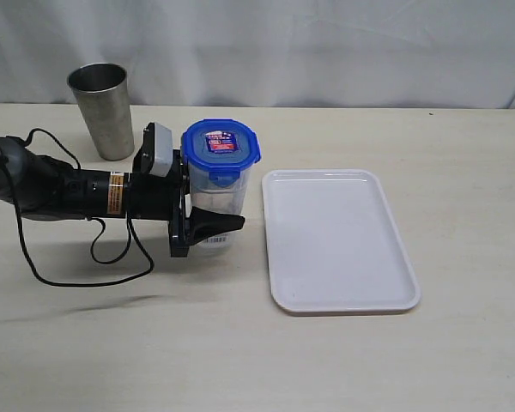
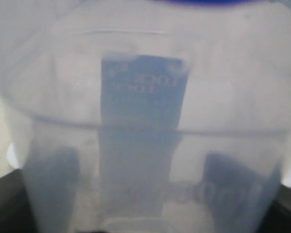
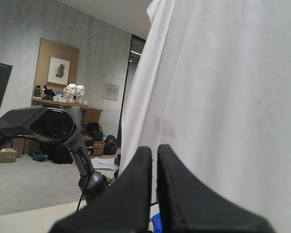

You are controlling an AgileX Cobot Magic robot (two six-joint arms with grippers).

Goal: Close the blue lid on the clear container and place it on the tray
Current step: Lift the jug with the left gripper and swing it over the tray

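The clear container [image 1: 216, 190] stands just left of the tray [image 1: 409, 283], with the blue lid [image 1: 221, 142] and its red-and-white sticker sitting on its top. My left gripper [image 1: 211, 208] reaches in from the left and is shut on the container's lower half, one finger on each side. In the left wrist view the container [image 2: 145, 97] fills the picture. That gripper's [image 2: 143, 194] fingers [image 2: 53, 184] show as dark shapes through the plastic, and a blue lid edge [image 2: 199, 2] sits at the top. My right gripper [image 3: 154, 160] is shut on nothing, raised before the white curtain.
A grey steel cup [image 1: 101, 110] stands at the back left, behind the left arm. A black cable [image 1: 94, 257] loops on the table beside that arm. A white curtain [image 1: 326, 43] hangs behind the table.
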